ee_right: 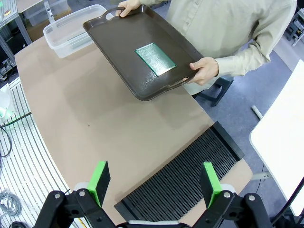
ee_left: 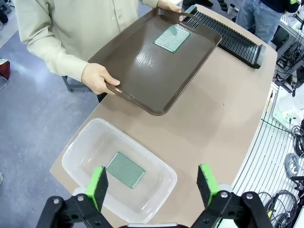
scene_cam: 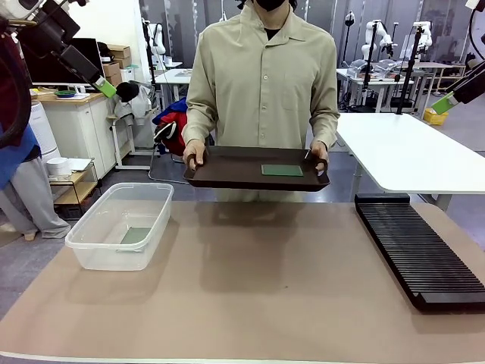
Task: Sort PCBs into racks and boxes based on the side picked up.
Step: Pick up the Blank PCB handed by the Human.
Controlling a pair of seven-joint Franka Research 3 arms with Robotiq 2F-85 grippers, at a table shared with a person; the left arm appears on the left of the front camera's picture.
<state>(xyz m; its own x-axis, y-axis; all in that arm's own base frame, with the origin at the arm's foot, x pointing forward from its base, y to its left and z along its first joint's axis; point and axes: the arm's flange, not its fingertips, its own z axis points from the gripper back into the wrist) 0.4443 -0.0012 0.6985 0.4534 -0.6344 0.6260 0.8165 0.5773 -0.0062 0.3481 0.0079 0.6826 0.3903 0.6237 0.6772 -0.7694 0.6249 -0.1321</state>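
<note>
A workshop of white tables and cabinets lies behind the tan counter (scene_cam: 265, 288). The left end effector (ee_left: 152, 183) hangs high with its fingers spread wide and nothing between them. Straight below it sits the clear box (ee_left: 80, 140), with one PCB (ee_left: 125, 169) lying flat on its floor, beneath the gap between the pads.

Ahead of that end effector, beyond the box, a person (scene_cam: 261, 76) holds a dark tray (scene_cam: 227, 171) by both handles, off the counter at its far edge. The second PCB (scene_cam: 282, 170) lies flat on it, toward the side nearer the right end effector (ee_right: 155, 179). That is the likely trouble spot. The tray rests on nothing solid, so a downward push could tip or sink it, and a thin board on a glossy surface may skate away from closing fingers rather than lift. The hand (scene_cam: 320, 154) on the handle is just beside the board and could be clipped. If both arms reach in, they could meet over the tray.

The right end effector hovers with its fingers equally wide and empty, the black rack (ee_right: 190, 180) directly under it. A board lowered askew there would jam on the ridges instead of dropping into a slot.
</note>
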